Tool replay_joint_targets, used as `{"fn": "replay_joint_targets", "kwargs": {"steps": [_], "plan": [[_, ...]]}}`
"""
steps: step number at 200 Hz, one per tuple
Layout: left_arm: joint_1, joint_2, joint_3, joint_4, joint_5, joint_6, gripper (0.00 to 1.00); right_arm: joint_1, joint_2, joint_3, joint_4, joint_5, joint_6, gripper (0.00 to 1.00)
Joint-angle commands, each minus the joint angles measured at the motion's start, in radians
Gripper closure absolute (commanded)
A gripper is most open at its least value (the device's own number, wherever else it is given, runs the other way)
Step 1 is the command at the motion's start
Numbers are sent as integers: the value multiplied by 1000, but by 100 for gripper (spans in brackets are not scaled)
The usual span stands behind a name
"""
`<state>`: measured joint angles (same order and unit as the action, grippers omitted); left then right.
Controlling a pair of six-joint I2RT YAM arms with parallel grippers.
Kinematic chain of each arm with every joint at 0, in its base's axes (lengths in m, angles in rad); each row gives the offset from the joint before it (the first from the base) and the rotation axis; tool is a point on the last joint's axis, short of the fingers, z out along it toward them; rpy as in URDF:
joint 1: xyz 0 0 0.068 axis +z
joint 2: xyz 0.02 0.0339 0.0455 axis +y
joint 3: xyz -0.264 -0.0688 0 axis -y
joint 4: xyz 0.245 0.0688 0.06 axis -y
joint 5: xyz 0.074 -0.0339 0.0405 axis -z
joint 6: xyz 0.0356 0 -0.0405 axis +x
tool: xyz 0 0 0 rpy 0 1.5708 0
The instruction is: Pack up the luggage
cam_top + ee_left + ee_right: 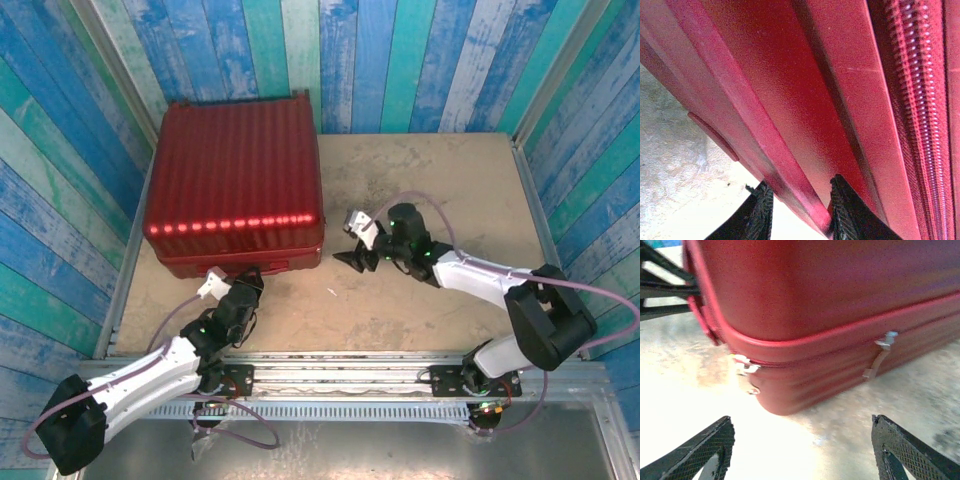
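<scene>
Closed red luggage (pixel 840 300) beyond wide-spread fingers (pixel 715 440)

Luggage (pixel 235 175) was dk red w/ ribbed shell, silver zip pulls (pixel 745 367). Table (pixel 440 190) was mottled beige. Walls (pixel 400 60) were striped planks: blue, teal, white. Arm cables (pixel 590 290) were mauve.

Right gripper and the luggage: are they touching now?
Apart. The right wrist view shows bare table between the luggage and the open right gripper.

The beige table (pixel 430 190) carries the closed luggage (pixel 235 180) at its far-left corner.
</scene>
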<state>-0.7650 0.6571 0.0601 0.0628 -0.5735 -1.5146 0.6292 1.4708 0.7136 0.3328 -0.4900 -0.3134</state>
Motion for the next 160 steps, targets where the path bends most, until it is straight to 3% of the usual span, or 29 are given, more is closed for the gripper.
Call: {"fn": "replay_joint_targets", "kwargs": {"steps": [1,49,87,139,160], "plan": [[-22,55,-83,-291,103,171,100,84,27,-8,114,70,57,26],[-22,55,-82,-294,103,168,100,166,116,-65,308,237,124,27],[-22,56,-80,-294,101,169,100,173,147,-93,392,338,186,34],[-22,68,-80,-284,101,175,100,178,176,-96,463,330,227,47],[-22,79,-79,-279,102,175,100,182,187,-83,462,312,227,57]]}}
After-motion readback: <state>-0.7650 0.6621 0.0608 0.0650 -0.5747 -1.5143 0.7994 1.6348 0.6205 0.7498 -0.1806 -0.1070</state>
